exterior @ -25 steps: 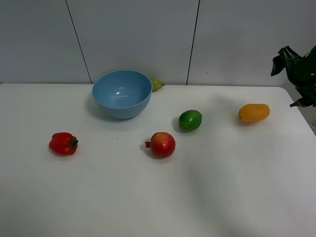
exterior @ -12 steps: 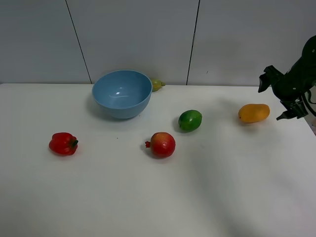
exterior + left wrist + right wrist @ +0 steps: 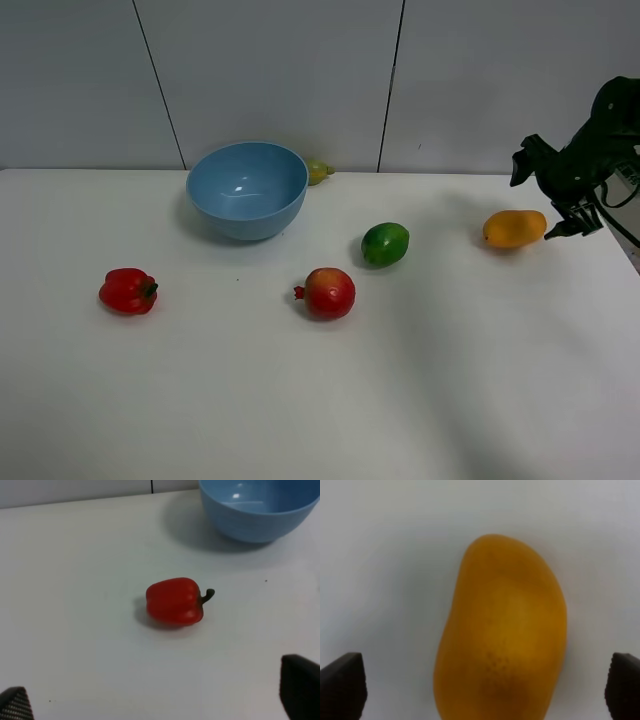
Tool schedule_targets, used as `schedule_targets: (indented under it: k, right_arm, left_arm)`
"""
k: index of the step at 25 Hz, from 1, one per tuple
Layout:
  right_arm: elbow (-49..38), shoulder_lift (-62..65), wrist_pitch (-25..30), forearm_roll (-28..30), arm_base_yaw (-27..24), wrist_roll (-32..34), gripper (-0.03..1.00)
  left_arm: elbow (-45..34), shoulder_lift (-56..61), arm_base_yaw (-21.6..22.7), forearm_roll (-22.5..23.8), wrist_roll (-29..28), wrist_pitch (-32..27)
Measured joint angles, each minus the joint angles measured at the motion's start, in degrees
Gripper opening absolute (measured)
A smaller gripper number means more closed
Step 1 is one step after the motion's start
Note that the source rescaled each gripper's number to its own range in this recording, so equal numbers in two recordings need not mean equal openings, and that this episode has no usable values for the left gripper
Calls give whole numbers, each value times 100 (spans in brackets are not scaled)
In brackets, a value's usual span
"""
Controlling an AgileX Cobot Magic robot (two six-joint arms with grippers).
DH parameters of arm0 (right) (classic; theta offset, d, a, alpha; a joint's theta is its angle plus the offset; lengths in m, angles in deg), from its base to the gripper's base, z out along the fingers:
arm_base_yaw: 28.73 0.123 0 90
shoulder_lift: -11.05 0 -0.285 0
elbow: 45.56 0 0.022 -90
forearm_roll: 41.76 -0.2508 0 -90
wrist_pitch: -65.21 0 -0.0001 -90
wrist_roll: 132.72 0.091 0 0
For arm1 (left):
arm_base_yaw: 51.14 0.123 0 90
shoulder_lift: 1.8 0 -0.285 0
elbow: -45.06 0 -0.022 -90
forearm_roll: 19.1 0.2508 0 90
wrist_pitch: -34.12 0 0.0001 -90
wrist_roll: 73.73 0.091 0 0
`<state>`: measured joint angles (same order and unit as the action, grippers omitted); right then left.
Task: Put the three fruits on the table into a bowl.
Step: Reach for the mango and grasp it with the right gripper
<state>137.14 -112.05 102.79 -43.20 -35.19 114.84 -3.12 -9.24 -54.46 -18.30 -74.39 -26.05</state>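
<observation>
The smooth, oblong orange-yellow mango [image 3: 515, 228] lay on the plain white counter [image 3: 300, 400], well apart from the deep round light-blue bowl [image 3: 250, 226]. The right gripper [image 3: 534, 203] hovered at it, jaws spread wider than the fruit, gripping nothing. The left gripper [image 3: 157, 695] also had its jaws wide and empty.

The right tool [image 3: 540, 198] is hanging with fingers [image 3: 342, 685] wide apart either side of the mango [image 3: 515, 228]. Open tabletop [image 3: 450, 310] is stretching toward the bowl [image 3: 247, 190], the green fruit [image 3: 385, 244] sitting near that line.
</observation>
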Motion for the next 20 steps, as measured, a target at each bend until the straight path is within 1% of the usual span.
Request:
schedule_targets:
  k: [4, 11, 20]
  right_arm:
    - [8, -173, 118, -73, 0, -62, 87]
    - [12, -443, 121, -131, 0, -107, 86]
    - [12, -665, -57, -152, 0, -122, 72]
  left_arm:
    - [0, 0, 0, 0, 0, 0]
    - [0, 0, 0, 0, 0, 0]
    - [0, 0, 0, 0, 0, 0]
